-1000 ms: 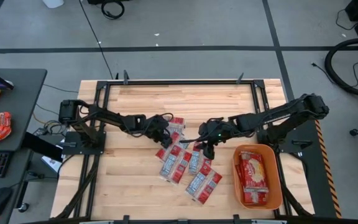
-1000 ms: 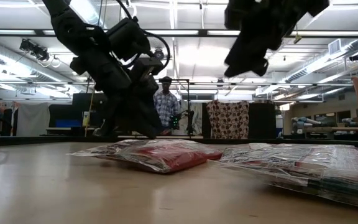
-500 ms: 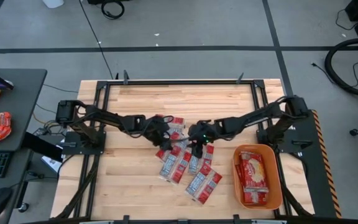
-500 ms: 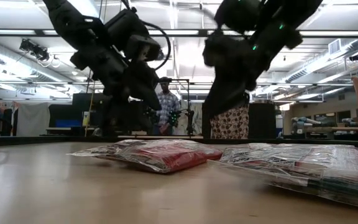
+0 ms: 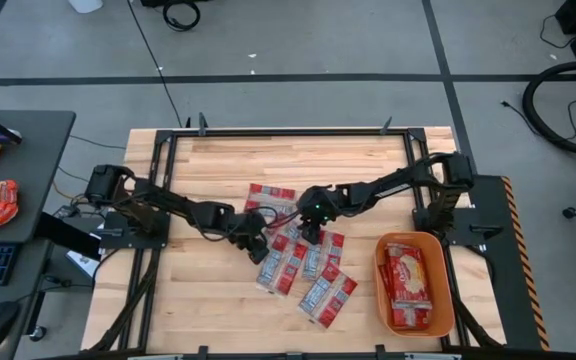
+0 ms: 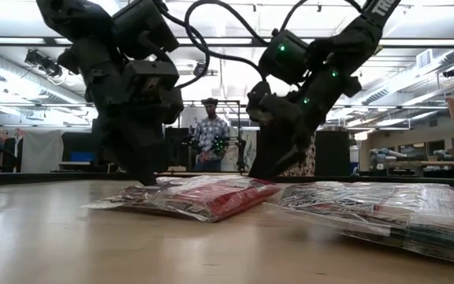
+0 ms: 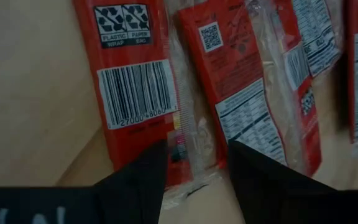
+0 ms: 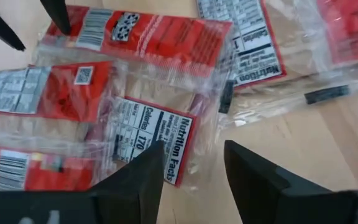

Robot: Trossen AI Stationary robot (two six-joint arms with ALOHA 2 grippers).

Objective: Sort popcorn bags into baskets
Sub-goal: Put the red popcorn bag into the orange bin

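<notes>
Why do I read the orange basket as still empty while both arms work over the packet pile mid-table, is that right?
Not quite. The orange basket is not empty: the high view shows red popcorn bags already lying inside it. The rest holds: the left gripper and right gripper are both down over the pile of packets mid-table, jaws open.

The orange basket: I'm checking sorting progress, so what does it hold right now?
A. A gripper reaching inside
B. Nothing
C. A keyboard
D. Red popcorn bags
D. In the high view the orange basket holds red popcorn bags, while the left gripper and the right gripper are both over the loose pile at mid-table.
</notes>
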